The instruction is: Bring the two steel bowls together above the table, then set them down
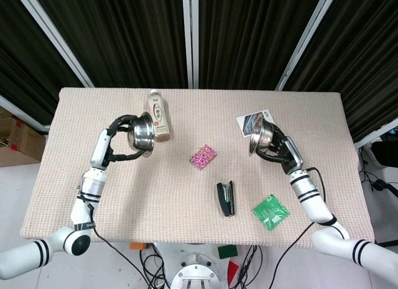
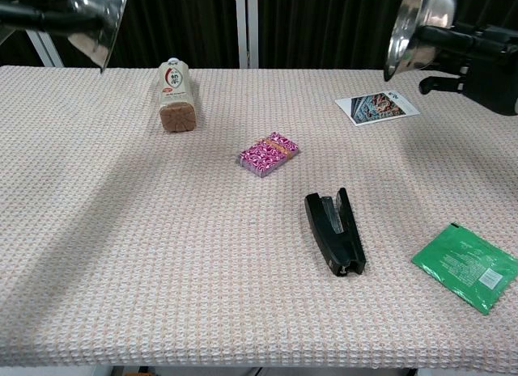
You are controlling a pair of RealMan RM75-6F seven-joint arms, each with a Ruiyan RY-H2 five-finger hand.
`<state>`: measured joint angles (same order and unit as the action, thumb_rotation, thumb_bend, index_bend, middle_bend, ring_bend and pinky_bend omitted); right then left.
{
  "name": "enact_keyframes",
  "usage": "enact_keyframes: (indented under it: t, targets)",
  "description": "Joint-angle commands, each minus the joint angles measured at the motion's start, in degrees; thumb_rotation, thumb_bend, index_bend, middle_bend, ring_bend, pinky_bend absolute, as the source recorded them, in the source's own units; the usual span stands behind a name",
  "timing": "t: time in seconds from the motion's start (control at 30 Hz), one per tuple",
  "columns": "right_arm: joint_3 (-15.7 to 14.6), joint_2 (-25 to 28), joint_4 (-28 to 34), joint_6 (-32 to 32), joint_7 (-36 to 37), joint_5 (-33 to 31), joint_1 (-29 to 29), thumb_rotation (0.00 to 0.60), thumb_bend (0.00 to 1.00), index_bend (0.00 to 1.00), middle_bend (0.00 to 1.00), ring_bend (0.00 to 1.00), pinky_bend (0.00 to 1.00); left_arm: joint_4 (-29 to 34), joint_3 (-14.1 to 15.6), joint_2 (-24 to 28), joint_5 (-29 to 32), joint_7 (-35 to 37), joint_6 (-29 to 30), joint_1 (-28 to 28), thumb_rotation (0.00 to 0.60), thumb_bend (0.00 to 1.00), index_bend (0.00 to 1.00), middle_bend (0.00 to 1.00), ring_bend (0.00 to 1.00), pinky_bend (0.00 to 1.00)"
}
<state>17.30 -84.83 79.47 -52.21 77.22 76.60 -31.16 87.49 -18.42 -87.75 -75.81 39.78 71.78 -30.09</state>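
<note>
Your left hand point(image 1: 119, 138) and right hand point(image 1: 278, 149) each hold 1 steel bowl point(image 1: 141, 134) point(image 1: 259, 134) aloft, rims facing, well apart over open table point(image 1: 155, 189).

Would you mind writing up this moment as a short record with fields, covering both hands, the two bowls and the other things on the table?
left hand: holds the left steel bowl, raised above the table, tipped on its side
right hand: holds the right steel bowl, also raised and tipped
bowls: apart, open sides facing each other, not yet together
between them on the table: pink packet, black stapler
elsewhere: bottle lying down, photo card, green packet
</note>
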Motion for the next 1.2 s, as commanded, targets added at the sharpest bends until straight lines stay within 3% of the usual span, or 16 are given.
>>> enact_keyframes:
  t: [0.03,0.33,0.47,0.73,0.93,1.2]
  targets:
    - [0.89,-1.60,0.49,0.34,0.64,0.40,-1.53,0.600,0.33,0.79,0.59,0.56,0.64,2.19,-2.40,-2.40,-1.98,2.52,1.58,-0.90,0.600,0.18,0.58,0.59,0.55,0.74]
    - [4.32,-7.21,0.75,2.52,0.78,-1.14,-6.91,0.600,0.33,0.79,0.59,0.56,0.64,-1.28,-5.34,-9.54,0.76,-4.69,1.05,-6.09,0.600,0.18,0.59,0.60,0.57,0.76]
    - [5.42,-9.62,0.41,3.40,1.75,-1.09,-9.13,0.600,0.33,0.79,0.59,0.56,0.64,-1.80,-5.23,-11.40,-0.51,-6.10,1.62,-7.50,0.600,0.18,0.60,0.61,0.57,0.78]
    - [6.36,-12.08,0.13,5.01,2.35,0.47,-13.16,0.600,0.33,0.79,0.59,0.56,0.64,-2.90,-3.83,-12.96,-2.34,-5.67,-0.22,-9.67,0.600,0.19,0.61,0.62,0.58,0.78]
    - [6.41,-13.05,-0.55,6.53,1.77,0.82,-15.54,0.600,0.33,0.79,0.59,0.56,0.64,-4.22,-4.85,-14.42,-1.73,-5.82,-0.09,-10.82,0.600,0.20,0.61,0.62,0.58,0.78]
    - [6.28,-10.88,-0.12,3.72,3.86,0.25,-12.92,0.600,0.33,0.79,0.59,0.56,0.64,-3.95,-4.98,-11.98,-1.67,-4.45,2.31,-8.62,0.600,0.21,0.61,0.62,0.58,0.78]
